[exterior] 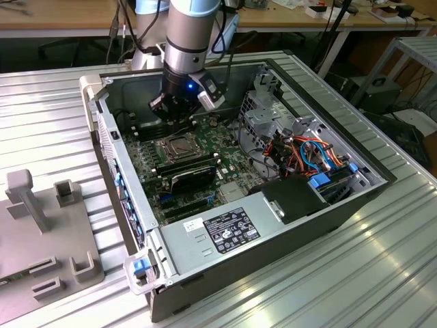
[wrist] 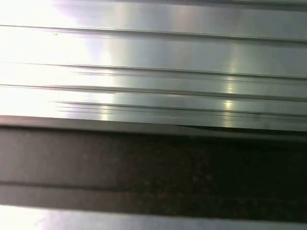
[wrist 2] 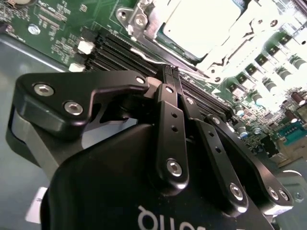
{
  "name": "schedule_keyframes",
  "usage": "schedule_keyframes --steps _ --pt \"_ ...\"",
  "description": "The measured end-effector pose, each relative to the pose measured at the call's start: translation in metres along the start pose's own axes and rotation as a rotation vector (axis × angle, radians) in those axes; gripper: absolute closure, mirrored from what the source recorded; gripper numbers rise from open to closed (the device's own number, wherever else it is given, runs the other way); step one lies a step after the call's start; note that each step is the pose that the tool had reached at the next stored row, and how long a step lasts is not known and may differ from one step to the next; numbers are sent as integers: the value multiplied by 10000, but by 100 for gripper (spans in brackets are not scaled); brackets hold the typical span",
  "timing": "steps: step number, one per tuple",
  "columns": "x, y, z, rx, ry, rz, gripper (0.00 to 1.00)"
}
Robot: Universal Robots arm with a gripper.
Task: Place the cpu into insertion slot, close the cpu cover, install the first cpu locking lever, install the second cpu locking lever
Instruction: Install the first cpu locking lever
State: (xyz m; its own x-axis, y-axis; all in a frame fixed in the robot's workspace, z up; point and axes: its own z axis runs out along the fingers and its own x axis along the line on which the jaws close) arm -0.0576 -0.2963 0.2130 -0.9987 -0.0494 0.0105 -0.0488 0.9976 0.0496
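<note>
Exterior view: an open computer case lying on a ribbed metal desk, motherboard exposed. Gripper hanging from the arm over the board, just above and behind the insertion slot near the board's middle. Silver-grey cpu seen seated within that slot, the cpu cover framing it. Black memory slots just beside the slot toward the camera. Bundle of orange and blue cables toward the exterior view's right, a labelled power supply at the near edge. Grey plastic fixture on the desk at the exterior view's left.

Second wrist view: gripper with its black fingers pressed together, nothing between them, tips close over the memory slots. Beyond the tips, the cpu lying flat in the insertion slot, bright under glare, with the cpu cover lying down around it, its window showing the chip's top. Whether the locking levers are latched, cannot tell. Green motherboard to one side.

First wrist view: blurred ribbed desk surface above a dark band.
</note>
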Motion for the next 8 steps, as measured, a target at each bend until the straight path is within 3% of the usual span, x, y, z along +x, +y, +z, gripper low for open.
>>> schedule_keyframes --steps 8 --pt "4 -13 0 -4 82 4 89"
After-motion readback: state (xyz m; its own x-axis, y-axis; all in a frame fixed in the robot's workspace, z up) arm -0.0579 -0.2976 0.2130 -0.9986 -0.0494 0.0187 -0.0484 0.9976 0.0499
